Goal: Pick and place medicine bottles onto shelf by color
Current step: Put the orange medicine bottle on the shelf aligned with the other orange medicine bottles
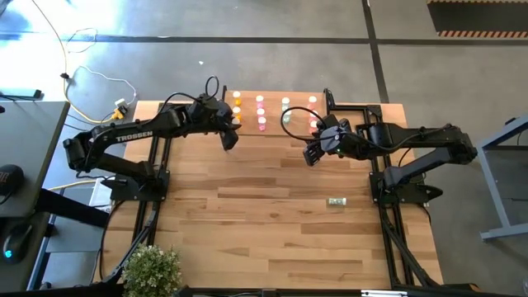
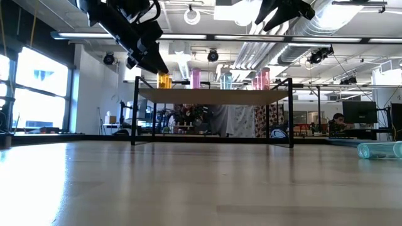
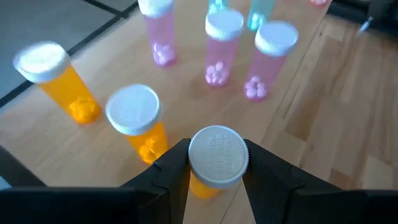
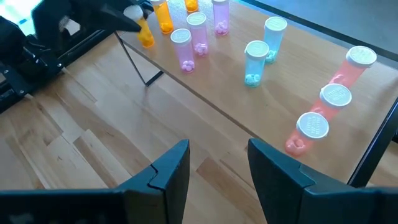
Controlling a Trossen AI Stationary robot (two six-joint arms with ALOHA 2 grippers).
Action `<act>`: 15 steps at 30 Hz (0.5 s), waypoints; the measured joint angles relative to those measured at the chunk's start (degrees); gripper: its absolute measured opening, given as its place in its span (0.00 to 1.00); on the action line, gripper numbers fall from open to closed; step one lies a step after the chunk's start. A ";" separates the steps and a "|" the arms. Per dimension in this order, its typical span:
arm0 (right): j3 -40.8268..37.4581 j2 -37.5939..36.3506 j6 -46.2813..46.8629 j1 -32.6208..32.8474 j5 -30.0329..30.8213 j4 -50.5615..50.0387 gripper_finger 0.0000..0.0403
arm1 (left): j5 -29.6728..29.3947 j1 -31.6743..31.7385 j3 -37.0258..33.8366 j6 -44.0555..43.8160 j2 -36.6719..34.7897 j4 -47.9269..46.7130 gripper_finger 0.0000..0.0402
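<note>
The shelf, a low light-wood board on black legs, stands at the table's far edge. On it stand upright bottles in rows: orange, pink, teal and red. My left gripper is over the shelf's near left corner, shut on an orange bottle with a white cap. My right gripper hangs open and empty above the table, just in front of the shelf's right part. One teal bottle lies on its side on the table. My left gripper pinches the orange bottle between its two fingers at the white cap, one finger on each side. The fingers slant down toward the shelf from its near left. The bottle stands roughly upright in the hold; whether its base touches the shelf I cannot tell.
Beside the held bottle stand two orange bottles, the nearer one close to the left finger. A potted plant sits at the table's near left corner. Bare tabletop stretches in front of the shelf.
</note>
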 joint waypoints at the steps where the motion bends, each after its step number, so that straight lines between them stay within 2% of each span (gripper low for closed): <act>1: 0.00 0.00 0.00 0.00 0.01 0.00 0.38 | -0.04 -0.01 -0.03 0.01 0.36 0.05 0.31; 15: 0.00 0.02 -0.42 0.00 0.01 -0.02 0.38 | -1.92 -0.06 -0.02 -0.02 0.55 0.18 0.31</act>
